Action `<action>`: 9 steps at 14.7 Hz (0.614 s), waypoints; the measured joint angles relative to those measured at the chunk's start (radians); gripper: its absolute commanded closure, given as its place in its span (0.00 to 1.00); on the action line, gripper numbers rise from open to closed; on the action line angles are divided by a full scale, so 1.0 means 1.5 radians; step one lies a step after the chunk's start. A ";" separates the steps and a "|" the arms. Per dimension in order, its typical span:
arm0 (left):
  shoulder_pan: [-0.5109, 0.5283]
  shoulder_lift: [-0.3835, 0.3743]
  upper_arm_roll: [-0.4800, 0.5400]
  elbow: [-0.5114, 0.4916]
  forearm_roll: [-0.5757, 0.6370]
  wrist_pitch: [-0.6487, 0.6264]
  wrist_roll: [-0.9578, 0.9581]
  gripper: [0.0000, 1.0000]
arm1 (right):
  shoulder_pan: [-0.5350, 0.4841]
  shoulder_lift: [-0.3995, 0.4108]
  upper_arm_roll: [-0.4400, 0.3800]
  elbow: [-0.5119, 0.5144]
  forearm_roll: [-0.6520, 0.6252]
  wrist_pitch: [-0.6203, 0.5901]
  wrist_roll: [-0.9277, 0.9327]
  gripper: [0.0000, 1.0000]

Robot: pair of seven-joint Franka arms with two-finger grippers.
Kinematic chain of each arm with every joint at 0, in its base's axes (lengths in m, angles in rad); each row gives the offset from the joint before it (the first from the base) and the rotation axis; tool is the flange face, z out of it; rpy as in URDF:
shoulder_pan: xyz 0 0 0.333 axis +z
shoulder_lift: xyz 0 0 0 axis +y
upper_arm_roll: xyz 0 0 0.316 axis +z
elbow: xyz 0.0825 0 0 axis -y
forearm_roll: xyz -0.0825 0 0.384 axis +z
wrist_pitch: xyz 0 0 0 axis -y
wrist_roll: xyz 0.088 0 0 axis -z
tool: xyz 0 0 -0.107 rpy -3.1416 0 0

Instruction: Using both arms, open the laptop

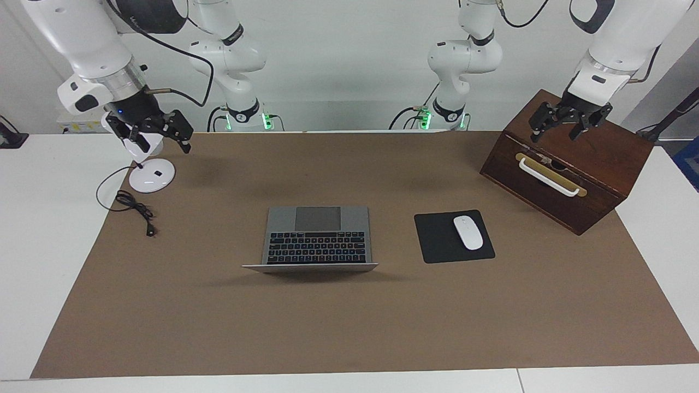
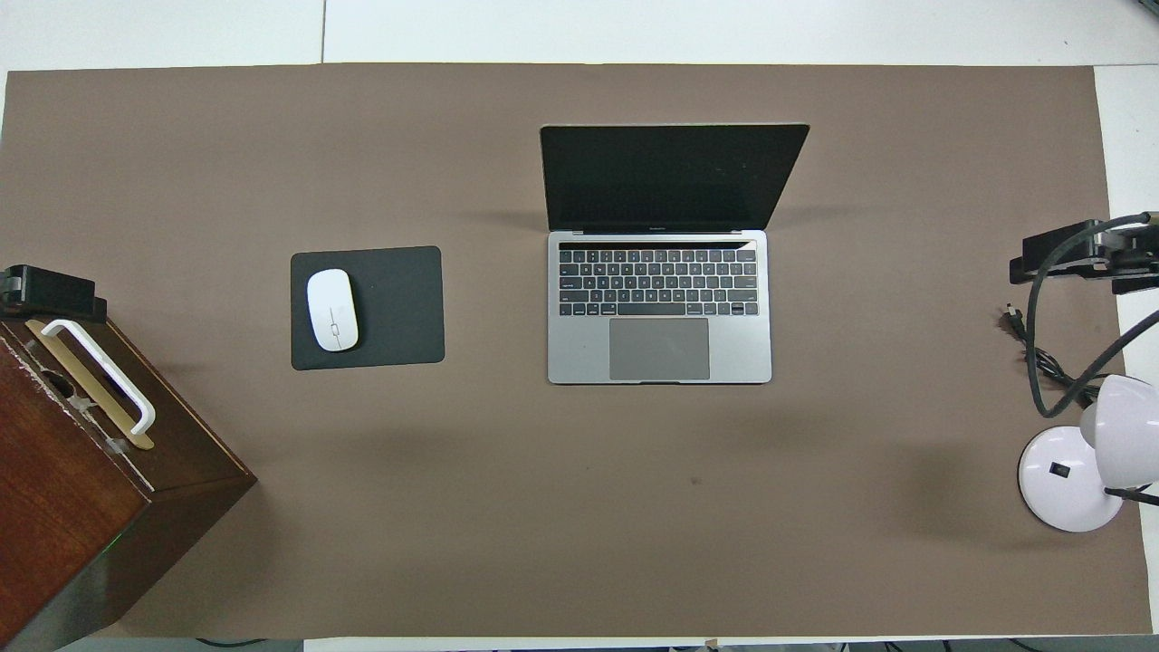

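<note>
- The brown mat is lying nearest the camera, covering most of the white tabletop; a plain white wall is closing the room where the arms are standing.
- The wooden box with its white handle is sitting at the left arm's end of the mat, and the left tool is hanging over its top with fingers spread, gripping nothing.
- The laptop is resting mid-mat with its lid already raised, the keyboard and trackpad showing and the trackpad edge lying nearer to the robots. Judging by this, the opening is looking done; any further lift would be calling for one tool pressing the base down while the other is easing the lid's free edge up slowly, so the base is not sliding.
- The white desk lamp is standing at the right arm's end, and the right tool is hovering off to the side of it, fingers apart and empty. Both arms are waiting well apart from the laptop.
- The black mouse pad is lying beside the laptop, toward the left arm's end.
- The white mouse is sitting on it.
- A black cable is trailing near the lamp.
</note>
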State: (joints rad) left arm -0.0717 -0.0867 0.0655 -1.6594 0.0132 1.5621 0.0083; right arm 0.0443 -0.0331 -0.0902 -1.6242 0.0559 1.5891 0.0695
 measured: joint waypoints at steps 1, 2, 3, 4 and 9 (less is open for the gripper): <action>0.000 0.000 -0.001 0.001 0.000 0.001 0.000 0.00 | 0.000 0.000 0.000 0.000 0.000 0.000 0.000 0.00; 0.000 0.000 -0.001 0.001 0.000 0.002 -0.001 0.00 | 0.000 0.000 0.000 0.000 0.000 0.000 0.000 0.00; 0.000 0.000 -0.002 0.001 0.000 0.003 -0.001 0.00 | 0.000 0.000 0.000 0.000 0.000 0.000 0.000 0.00; 0.000 0.000 -0.002 0.001 0.000 0.005 -0.001 0.00 | 0.000 0.000 0.000 0.000 0.000 0.000 0.000 0.00; 0.000 0.000 -0.002 0.001 0.000 0.009 -0.001 0.00 | 0.000 0.000 0.000 0.000 0.000 0.000 0.000 0.00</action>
State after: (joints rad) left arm -0.0717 -0.0867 0.0630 -1.6582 0.0131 1.5754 0.0074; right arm 0.0443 -0.0331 -0.0902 -1.6244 0.0559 1.5892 0.0695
